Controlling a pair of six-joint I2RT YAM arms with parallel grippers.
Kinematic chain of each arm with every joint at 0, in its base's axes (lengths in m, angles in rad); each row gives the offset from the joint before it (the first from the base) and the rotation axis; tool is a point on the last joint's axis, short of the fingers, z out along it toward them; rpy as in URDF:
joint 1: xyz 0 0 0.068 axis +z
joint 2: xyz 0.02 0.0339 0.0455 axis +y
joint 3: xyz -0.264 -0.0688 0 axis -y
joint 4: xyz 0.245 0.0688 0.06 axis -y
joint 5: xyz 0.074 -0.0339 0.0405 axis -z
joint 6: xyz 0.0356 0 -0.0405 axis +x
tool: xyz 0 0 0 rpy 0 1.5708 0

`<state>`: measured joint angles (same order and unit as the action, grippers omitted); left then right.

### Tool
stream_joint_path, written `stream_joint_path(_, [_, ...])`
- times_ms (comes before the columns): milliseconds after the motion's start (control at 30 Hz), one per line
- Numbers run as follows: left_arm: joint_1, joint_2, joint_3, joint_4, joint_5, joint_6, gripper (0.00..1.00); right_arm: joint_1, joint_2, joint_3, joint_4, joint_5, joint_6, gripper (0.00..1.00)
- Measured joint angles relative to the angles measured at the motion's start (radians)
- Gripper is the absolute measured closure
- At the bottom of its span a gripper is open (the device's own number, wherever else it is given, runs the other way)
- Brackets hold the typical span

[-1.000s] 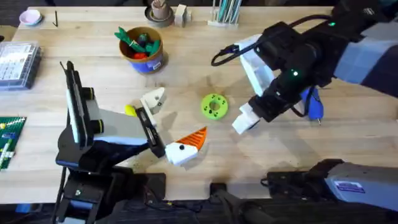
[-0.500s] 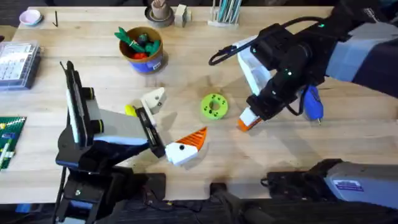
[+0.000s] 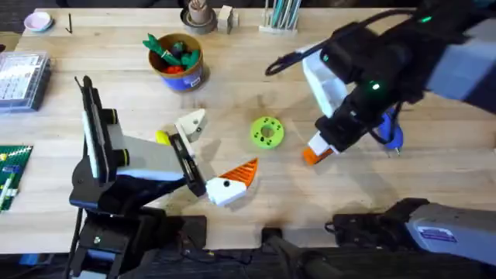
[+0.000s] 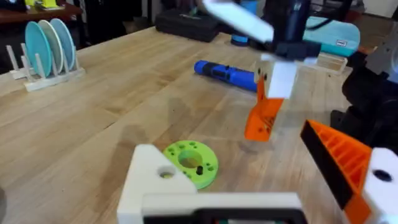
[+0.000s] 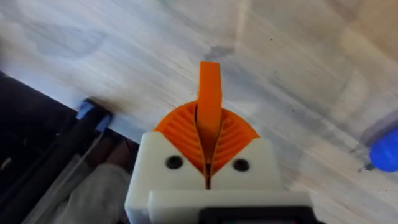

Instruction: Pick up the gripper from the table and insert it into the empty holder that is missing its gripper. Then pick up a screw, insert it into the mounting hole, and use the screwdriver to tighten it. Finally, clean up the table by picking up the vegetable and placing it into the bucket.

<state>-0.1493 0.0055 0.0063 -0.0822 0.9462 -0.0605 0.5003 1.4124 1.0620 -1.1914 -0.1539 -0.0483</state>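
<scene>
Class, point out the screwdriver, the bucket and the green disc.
screwdriver [image 4: 225, 73]: left wrist view, mid-barrel.
bucket [image 3: 184, 75]: overhead view, its outer wall.
green disc [image 3: 266, 132]: overhead view, top face.

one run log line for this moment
phase: carry gripper | right gripper: shut on gripper, above table | left gripper: idle | holder: empty

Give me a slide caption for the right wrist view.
Right claw shut on the orange gripper, held above the wooden table, blue screwdriver nearby.
</scene>
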Motion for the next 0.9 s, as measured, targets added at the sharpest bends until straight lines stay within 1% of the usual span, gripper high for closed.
stream_joint_path(167, [0.0,0.0,0.0,0.0,0.0,0.0,0.008,0.0,-0.147,0.081,-0.029,0.0,0.014,0.992])
stream_joint_path(367, [0.0,0.0,0.0,0.0,0.0,0.0,0.008,0.0,-0.361,0.092,-0.003,-0.008,0.061,0.992])
stream_joint_path(467, [0.0,0.0,0.0,0.0,0.0,0.0,0.008,0.0,-0.454,0.083,0.108,-0.052,0.095,0.992])
stream_joint_path(600, [0.0,0.0,0.0,0.0,0.0,0.0,0.008,0.0,-0.543,0.007,0.29,-0.146,0.148,0.992])
stream_joint_path(733, [0.0,0.0,0.0,0.0,0.0,0.0,0.007,0.0,-0.558,-0.116,0.435,-0.27,0.198,0.992])
stream_joint_path(800, [0.0,0.0,0.0,0.0,0.0,0.0,0.007,0.0,-0.535,-0.176,0.535,-0.35,0.218,0.992])
stream_joint_path(900, [0.0,0.0,0.0,0.0,0.0,0.0,0.007,0.0,-0.484,-0.223,0.674,-0.467,0.254,0.992])
